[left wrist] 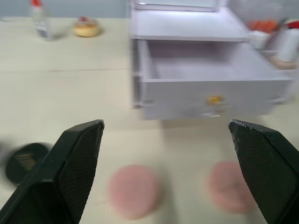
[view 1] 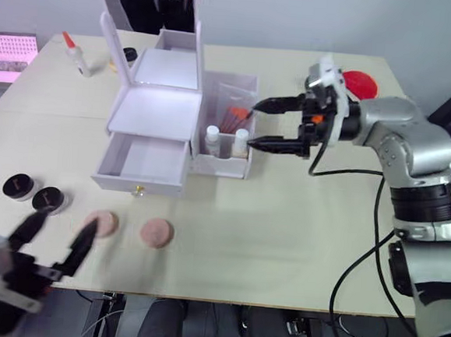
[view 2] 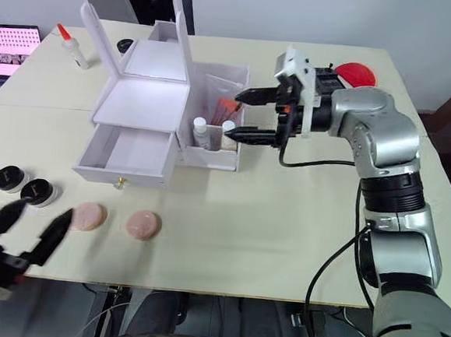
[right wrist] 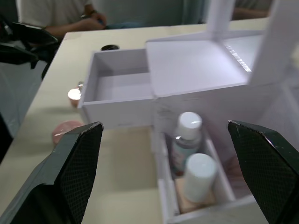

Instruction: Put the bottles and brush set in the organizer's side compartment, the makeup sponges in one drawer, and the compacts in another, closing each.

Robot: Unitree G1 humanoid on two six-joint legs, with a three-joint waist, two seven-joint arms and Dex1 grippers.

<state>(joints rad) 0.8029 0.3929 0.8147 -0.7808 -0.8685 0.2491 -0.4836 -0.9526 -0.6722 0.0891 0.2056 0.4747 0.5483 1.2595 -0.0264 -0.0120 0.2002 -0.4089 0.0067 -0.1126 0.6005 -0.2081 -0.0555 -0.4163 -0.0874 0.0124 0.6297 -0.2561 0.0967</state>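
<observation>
A pale worktop (view 1: pixel 298 244) carries a white organizer (view 1: pixel 155 124) with its lid raised and its lower drawer (view 1: pixel 144 162) pulled open toward the near edge, empty inside. On the organizer's right is the side compartment (view 1: pixel 227 133), already holding two white-capped bottles (view 1: pixel 212 140) at its near end and a bagged brush set (view 1: pixel 234 111) with orange handles behind them. That part of the task looks finished.

The right end effector (view 1: pixel 264 125) hangs just right of the side compartment, its fingers spread wide and holding nothing.

The step in hand appears to be the sponges. Two pink makeup sponges (view 1: pixel 100 223) lie side by side near the front of the worktop, just in front of the open drawer. Two black compacts (view 1: pixel 32 192) sit to their left, close to the left edge. The left end effector (view 1: pixel 52 241) hovers at the near left corner, fingers wide and empty, aimed toward the left sponge.

The next move likely calls for lowering onto one sponge, closing gently on it, then lifting it over the drawer's front wall.

The sponges lie well in from the near edge with free worktop around them. The compacts are near enough to be nudged. The drawer front juts out close behind the sponges. A glue bottle (view 1: pixel 76 55) and a red disc (view 1: pixel 359 84) rest at the far side, well apart.
</observation>
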